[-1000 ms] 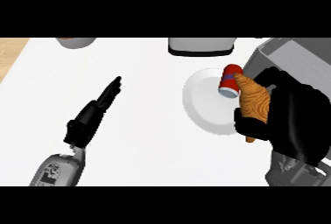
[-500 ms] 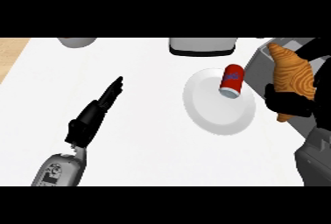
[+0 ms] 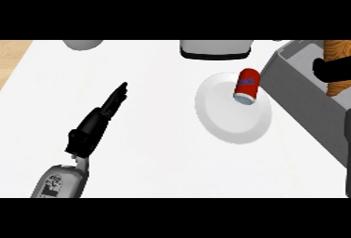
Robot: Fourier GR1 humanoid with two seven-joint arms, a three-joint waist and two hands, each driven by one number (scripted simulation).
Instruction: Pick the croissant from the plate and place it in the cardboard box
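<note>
The brown croissant (image 3: 336, 49) is at the head view's right edge, above the grey-walled box (image 3: 302, 91), with my right hand (image 3: 332, 69) shut on it. Dark fingers cross the pastry's middle, and most of that hand is cut off by the edge. The white plate (image 3: 230, 117) lies left of the box and carries only a red can (image 3: 247, 84) on its upper part. My left hand (image 3: 96, 122) rests on the counter at the left, open, with its fingers straight and pointing up and right.
A grey appliance (image 3: 214, 49) stands at the counter's far edge above the plate. A grey rounded dish (image 3: 83, 44) sits at the far left. A wooden strip (image 3: 10, 58) borders the white counter on the left.
My right hand has lifted the croissant off the plate and carried it right and away, over the box. The can, the plate and the left hand have not moved.
</note>
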